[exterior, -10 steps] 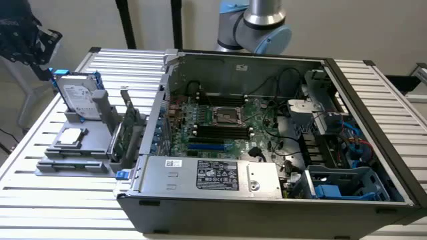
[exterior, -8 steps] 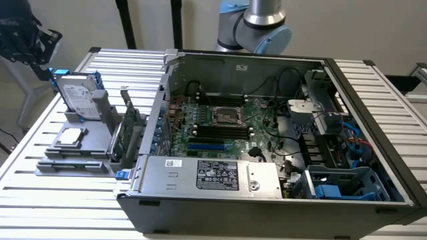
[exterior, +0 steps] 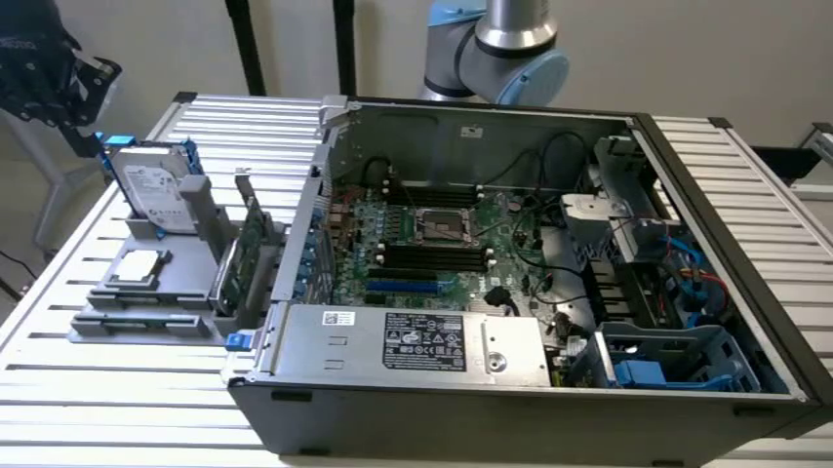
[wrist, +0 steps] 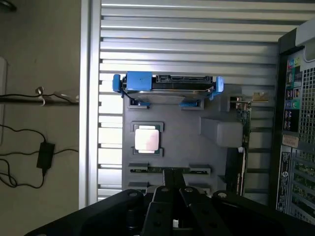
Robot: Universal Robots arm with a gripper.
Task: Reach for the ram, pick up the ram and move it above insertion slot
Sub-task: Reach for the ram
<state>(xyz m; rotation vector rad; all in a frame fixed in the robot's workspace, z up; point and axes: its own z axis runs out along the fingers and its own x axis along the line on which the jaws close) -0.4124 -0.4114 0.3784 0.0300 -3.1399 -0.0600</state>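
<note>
The ram (wrist: 167, 170) is a slim green stick standing on edge in a slot of the grey parts holder (wrist: 182, 142), next to the square silver processor (wrist: 146, 139). In the exterior view the ram (exterior: 140, 318) sits at the holder's near end. My black gripper (wrist: 170, 187) hangs above the holder, its tips over the ram's middle but apart from it. Its fingers meet, shut on nothing. From the exterior view, the gripper (exterior: 59, 83) is high at the far left, well above the holder. The insertion slots (exterior: 430, 255) are dark strips on the motherboard in the open computer case (exterior: 521, 390).
A silver hard drive (exterior: 146, 190) in blue brackets and a green expansion card (exterior: 241, 258) stand upright on the holder. The case wall (exterior: 297, 234) rises at the exterior view's right of the holder. Slatted table (exterior: 117, 390) lies all around. Cables and a power brick (wrist: 45, 155) lie on the floor.
</note>
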